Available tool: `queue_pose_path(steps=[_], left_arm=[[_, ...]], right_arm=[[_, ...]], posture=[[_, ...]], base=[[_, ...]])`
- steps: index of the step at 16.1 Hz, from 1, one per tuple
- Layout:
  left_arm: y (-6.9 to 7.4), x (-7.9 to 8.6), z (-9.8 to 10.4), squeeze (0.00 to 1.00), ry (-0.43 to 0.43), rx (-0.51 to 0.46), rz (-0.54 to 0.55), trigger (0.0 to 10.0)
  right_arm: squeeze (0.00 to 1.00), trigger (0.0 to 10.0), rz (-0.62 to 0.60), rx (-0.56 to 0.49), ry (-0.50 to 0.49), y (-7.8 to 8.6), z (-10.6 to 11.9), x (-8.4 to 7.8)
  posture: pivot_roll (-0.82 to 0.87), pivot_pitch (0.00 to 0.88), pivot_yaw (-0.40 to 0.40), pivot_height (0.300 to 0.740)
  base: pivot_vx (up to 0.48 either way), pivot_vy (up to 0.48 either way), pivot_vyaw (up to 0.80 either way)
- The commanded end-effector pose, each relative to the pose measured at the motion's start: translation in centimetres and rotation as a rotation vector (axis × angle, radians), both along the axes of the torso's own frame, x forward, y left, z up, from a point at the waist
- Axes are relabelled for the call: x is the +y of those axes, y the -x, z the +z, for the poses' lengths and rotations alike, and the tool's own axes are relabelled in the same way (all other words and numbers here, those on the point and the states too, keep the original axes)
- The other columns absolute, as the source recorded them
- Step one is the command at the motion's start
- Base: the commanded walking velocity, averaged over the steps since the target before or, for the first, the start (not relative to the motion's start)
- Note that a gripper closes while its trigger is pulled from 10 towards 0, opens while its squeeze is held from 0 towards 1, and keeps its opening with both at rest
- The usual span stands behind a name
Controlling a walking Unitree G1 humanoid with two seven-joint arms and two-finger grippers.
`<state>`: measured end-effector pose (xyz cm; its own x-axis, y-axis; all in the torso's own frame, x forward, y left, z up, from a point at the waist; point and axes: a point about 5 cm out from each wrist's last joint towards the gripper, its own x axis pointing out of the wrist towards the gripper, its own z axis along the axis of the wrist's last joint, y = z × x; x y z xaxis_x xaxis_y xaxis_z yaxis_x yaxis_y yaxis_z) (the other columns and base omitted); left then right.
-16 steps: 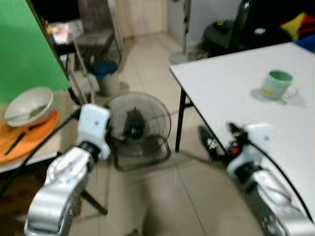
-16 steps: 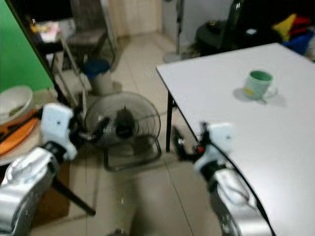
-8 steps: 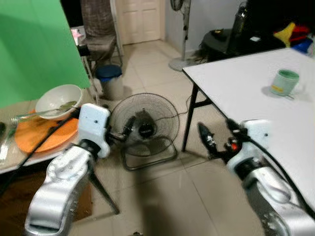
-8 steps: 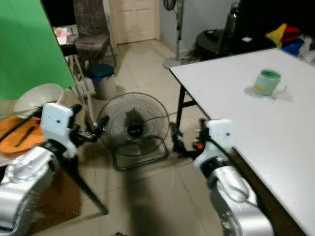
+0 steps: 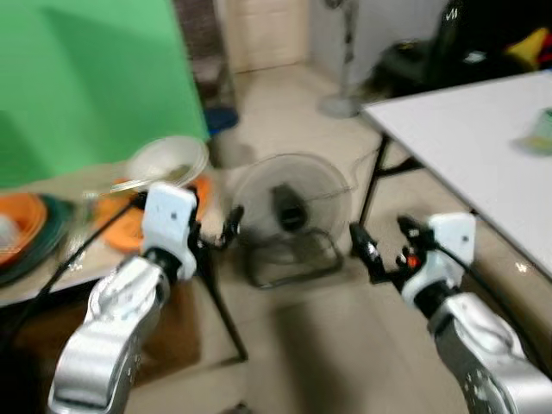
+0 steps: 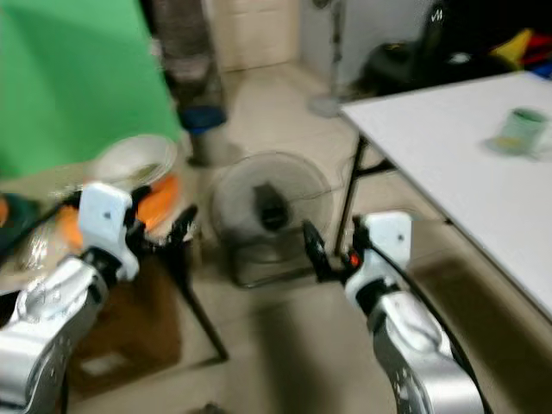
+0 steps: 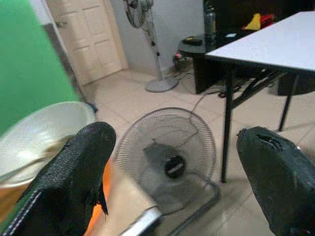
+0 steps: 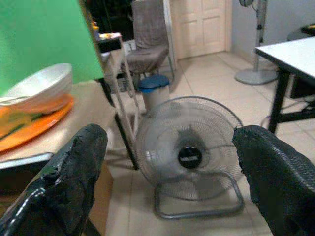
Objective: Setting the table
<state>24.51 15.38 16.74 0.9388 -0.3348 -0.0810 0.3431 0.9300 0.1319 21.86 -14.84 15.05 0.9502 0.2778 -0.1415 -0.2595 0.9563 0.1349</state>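
Two pincers in my head views, both blurred. Left counter (image 5: pixel 52 280): stacked orange and green dishes (image 5: pixel 21 237) toward its left end, then a white bowl (image 5: pixel 168 159) resting on an orange plate (image 5: pixel 129 226) near the right edge. Left pincer (image 7: pixel 172 172), fingers spread wide and holding nothing, hovers just off that edge. Floor fan (image 5: pixel 291 198) on the tiles between the counters. Right pincer (image 8: pixel 167 177), likewise released and empty, faces the fan. White counter (image 6: pixel 448 147) at right, green mug (image 6: pixel 523 129) well in from its near edge.
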Motion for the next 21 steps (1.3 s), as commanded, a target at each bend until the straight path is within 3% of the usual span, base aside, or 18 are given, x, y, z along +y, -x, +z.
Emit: queue_pose_path(steps=[1,6,13,18,21], left_arm=[[0.0,0.5,0.2,0.00,-0.012,-0.010,0.013,10.0],[0.0,0.4,0.2,0.00,-0.023,-0.016,0.011,10.0],[-1.1,0.5,0.4,0.00,0.007,-0.023,0.055,10.0],[-1.0,0.4,0.3,0.00,0.010,-0.017,0.065,10.0],[-0.9,0.4,0.3,0.00,0.010,-0.018,0.065,10.0]], right_arm=[[0.00,10.0,0.038,0.008,-0.018,0.0,0.1,0.6],[0.00,10.0,0.055,0.015,-0.036,0.2,0.0,0.7],[0.00,10.0,0.008,-0.014,0.000,-0.1,0.4,-0.1],[0.00,10.0,0.013,-0.021,0.009,-0.4,0.5,0.0],[0.00,10.0,0.019,-0.021,0.023,-0.5,0.5,0.0]], posture=[[0.07,0.000,0.064,0.740],[0.07,0.000,0.077,0.740],[0.05,0.000,0.085,0.740],[0.06,0.000,0.078,0.740],[0.06,0.000,0.073,0.740]], base=[[0.000,0.322,0.00],[0.000,0.120,0.00],[0.000,0.000,0.00],[0.193,0.000,0.00],[0.244,0.000,0.79]])
